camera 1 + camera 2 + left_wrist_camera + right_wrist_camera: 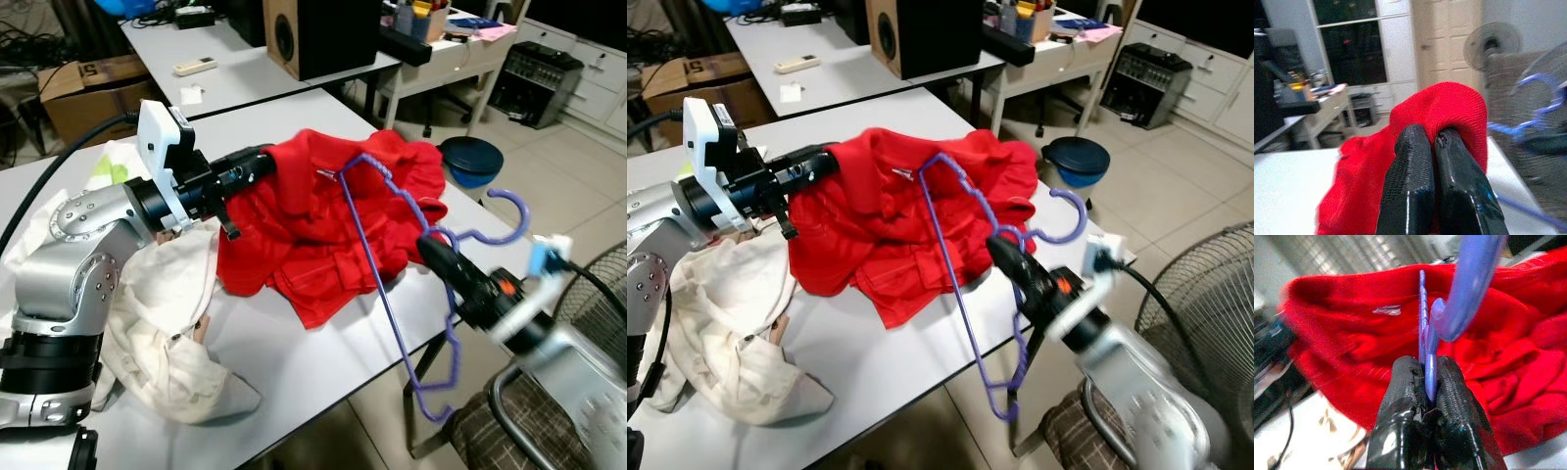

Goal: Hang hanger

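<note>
— What's on the white table [323,362]?
— A red garment [323,220] beside a cream cloth [167,323]; tiled floor, a fan [598,294] nearby.
— The wrist views?
— Left gripper [1434,142] clamped on red fabric; right gripper [1429,377] clamped on the purple hanger [392,294], which lies partly in front of the garment.

We have bare table [323,362] open in front, near the edge. The red garment [313,225] heaps across the middle, the cream cloth [167,333] blocks our left, and a fan [598,294] crowds the right.
</note>
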You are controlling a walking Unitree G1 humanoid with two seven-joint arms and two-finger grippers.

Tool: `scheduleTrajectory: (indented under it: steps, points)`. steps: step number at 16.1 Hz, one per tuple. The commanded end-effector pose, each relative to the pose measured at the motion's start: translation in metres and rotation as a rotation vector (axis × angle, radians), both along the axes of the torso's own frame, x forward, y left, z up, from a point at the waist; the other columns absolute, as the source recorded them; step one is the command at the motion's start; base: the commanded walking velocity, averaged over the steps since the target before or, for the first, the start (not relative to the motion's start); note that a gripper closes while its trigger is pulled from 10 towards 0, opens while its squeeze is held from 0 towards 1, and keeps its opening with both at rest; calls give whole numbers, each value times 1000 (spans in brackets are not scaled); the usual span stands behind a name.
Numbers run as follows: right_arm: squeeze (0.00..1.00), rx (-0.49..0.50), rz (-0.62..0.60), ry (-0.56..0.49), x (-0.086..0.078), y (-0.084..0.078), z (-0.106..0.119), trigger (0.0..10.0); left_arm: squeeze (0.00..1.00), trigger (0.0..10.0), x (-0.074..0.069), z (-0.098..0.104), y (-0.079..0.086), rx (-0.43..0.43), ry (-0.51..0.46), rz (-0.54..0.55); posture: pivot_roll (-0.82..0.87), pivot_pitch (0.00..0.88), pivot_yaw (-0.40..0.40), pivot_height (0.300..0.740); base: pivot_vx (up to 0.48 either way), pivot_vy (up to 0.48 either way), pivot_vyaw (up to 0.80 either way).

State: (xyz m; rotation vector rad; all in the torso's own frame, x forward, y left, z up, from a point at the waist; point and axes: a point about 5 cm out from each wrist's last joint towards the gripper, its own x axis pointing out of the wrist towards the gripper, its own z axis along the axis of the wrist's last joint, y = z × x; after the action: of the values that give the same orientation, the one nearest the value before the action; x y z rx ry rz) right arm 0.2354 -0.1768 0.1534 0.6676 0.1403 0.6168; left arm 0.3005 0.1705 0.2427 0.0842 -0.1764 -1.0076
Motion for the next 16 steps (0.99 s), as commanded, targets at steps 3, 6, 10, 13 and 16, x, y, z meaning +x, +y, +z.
scheduleTrajectory:
  steps: [3,6,10,13,16]
  points:
    - [0,191,-109,102,30,1,-2,10000,0,0,-5,0,-11,11,4,-73,-49,0,38,740,0,0,0]
    - [0,328,-108,126,49,12,5,10000,0,0,-4,-5,-17,38,4,-62,-37,0,33,740,0,0,0]
    - [0,406,-100,262,63,29,9,10000,0,0,4,-5,-24,63,-48,50,-28,0,28,740,0,0,0]
    - [0,259,-46,302,50,30,-6,10000,0,0,14,11,-18,-3,-124,142,-28,0,29,740,0,0,0]
    - [0,339,-120,357,50,21,-10,10000,0,0,7,20,-20,-69,-141,64,-39,0,43,740,0,0,0]
